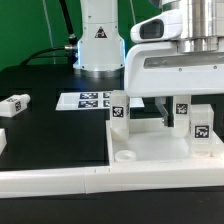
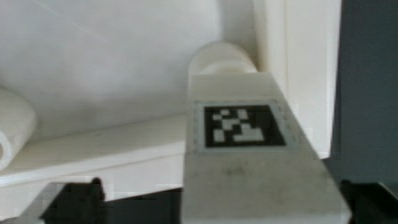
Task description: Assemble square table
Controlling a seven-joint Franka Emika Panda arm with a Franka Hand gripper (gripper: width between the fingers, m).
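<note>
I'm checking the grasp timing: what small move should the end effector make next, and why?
Probably close: the open end effector has its dark fingertips on either side of the short white tagged leg block, not yet gripping it.

Exterior view low, facing arm [image 1: 100, 40], wrist view close on leg block [image 2: 240, 130]

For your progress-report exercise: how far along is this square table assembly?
Done: three short white tagged leg blocks appear to stand upright on the white plastic square tray-like top. In hand: the open two-finger gripper straddles one upright leg without clamping it. Left: a fourth leg block lies loose on the black table, and one round corner socket is empty.
</note>
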